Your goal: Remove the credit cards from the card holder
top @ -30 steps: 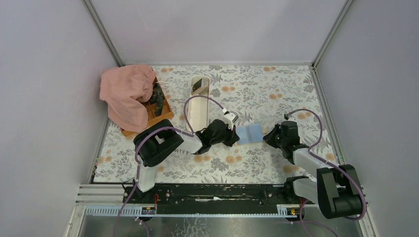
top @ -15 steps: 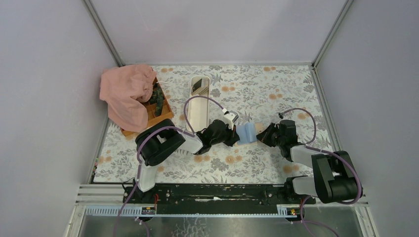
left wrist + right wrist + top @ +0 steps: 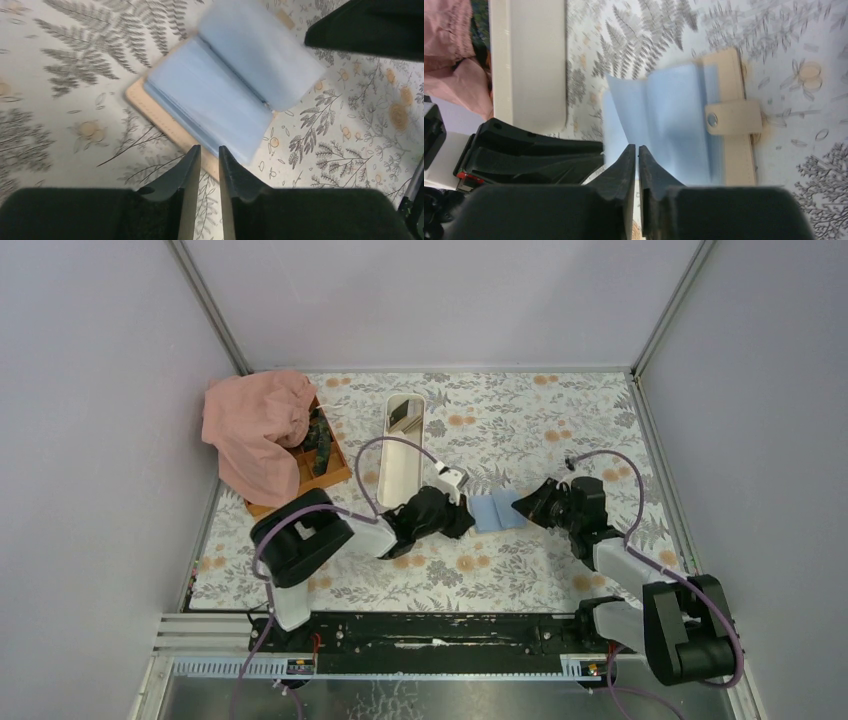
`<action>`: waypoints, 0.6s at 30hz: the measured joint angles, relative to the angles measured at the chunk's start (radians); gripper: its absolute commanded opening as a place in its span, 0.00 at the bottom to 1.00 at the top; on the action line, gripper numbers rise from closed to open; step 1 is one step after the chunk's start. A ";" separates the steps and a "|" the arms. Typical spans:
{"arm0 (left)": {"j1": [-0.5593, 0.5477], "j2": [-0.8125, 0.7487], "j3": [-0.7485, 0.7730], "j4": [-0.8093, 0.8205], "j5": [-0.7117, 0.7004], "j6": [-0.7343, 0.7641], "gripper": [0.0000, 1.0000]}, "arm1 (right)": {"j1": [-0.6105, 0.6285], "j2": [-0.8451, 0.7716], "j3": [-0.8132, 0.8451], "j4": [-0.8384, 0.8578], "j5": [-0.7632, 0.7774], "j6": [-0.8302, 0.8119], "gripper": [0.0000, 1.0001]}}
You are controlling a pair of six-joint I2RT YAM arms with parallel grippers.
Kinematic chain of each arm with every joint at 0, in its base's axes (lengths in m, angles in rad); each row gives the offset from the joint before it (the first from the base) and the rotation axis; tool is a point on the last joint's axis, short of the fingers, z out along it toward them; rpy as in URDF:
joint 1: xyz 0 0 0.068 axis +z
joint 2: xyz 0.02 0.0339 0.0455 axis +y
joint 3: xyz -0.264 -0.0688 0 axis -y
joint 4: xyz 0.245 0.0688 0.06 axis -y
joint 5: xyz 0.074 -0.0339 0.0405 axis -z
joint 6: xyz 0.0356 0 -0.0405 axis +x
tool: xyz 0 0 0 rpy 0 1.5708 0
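The card holder (image 3: pixel 497 511) lies open on the floral table between my two grippers, light blue pages up and tan cover underneath. In the left wrist view the card holder (image 3: pixel 225 95) fills the middle, and my left gripper (image 3: pixel 210 150) is shut with a thin gap, its tips at the tan near edge. In the right wrist view my right gripper (image 3: pixel 638 149) is shut, its tips over the blue pages (image 3: pixel 674 120). A tan snap strap (image 3: pixel 731 117) lies across the cover. No card shows in the pages. A dark grey card (image 3: pixel 404 414) lies in the white tray's far end.
The long white oval tray (image 3: pixel 398 465) stands just behind the left gripper (image 3: pixel 458 517) and shows in the right wrist view (image 3: pixel 529 60). A brown wooden box (image 3: pixel 333 462) under a pink cloth (image 3: pixel 255 430) sits at the back left. The right gripper (image 3: pixel 528 506) is at the holder's right edge.
My right gripper moved left onto the card holder, pushing its right pages up and over; the holder now lies open again, shifted slightly left. My left gripper drew back a little to the left.
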 measured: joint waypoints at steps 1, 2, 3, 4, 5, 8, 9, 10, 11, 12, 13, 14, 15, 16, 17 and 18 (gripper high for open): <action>0.000 -0.032 -0.019 -0.011 -0.015 -0.003 0.34 | 0.000 -0.022 0.005 -0.009 0.005 -0.002 0.30; 0.000 -0.060 -0.032 -0.019 -0.027 -0.005 0.36 | 0.001 -0.056 0.017 -0.026 0.014 -0.010 0.37; 0.000 -0.095 -0.046 -0.025 -0.038 -0.006 0.39 | 0.001 -0.078 0.023 -0.035 0.020 -0.014 0.41; 0.000 -0.127 -0.056 -0.027 -0.048 -0.007 0.43 | 0.002 -0.101 0.031 -0.045 0.032 -0.020 0.43; 0.000 -0.160 -0.063 -0.027 -0.055 -0.007 0.46 | 0.002 -0.119 0.035 -0.050 0.040 -0.026 0.45; 0.000 -0.253 -0.073 -0.025 -0.065 -0.012 0.56 | 0.002 -0.147 0.038 -0.069 0.064 -0.038 0.46; 0.000 -0.280 -0.075 -0.025 -0.066 -0.013 0.58 | 0.002 -0.148 0.038 -0.078 0.070 -0.041 0.46; 0.000 -0.305 -0.077 -0.025 -0.066 -0.017 0.59 | 0.002 -0.148 0.038 -0.087 0.074 -0.043 0.46; 0.000 -0.327 -0.080 -0.025 -0.068 -0.022 0.60 | 0.002 -0.148 0.037 -0.096 0.080 -0.044 0.46; 0.000 -0.348 -0.081 -0.027 -0.072 -0.031 0.61 | 0.002 -0.148 0.037 -0.100 0.087 -0.044 0.46; 0.000 -0.362 -0.082 -0.030 -0.078 -0.038 0.61 | 0.002 -0.147 0.034 -0.100 0.090 -0.045 0.46; 0.000 -0.378 -0.082 -0.042 -0.089 -0.049 0.62 | 0.002 -0.147 0.032 -0.099 0.093 -0.046 0.47; 0.000 -0.395 -0.081 -0.064 -0.103 -0.061 0.62 | 0.002 -0.147 0.027 -0.099 0.095 -0.047 0.48; 0.001 -0.414 -0.080 -0.093 -0.118 -0.073 0.63 | 0.002 -0.147 0.020 -0.097 0.097 -0.048 0.49; 0.001 -0.433 -0.080 -0.120 -0.132 -0.079 0.63 | 0.002 -0.147 0.012 -0.097 0.097 -0.050 0.50; 0.001 -0.451 -0.080 -0.143 -0.146 -0.084 0.65 | 0.002 -0.148 0.004 -0.097 0.097 -0.052 0.51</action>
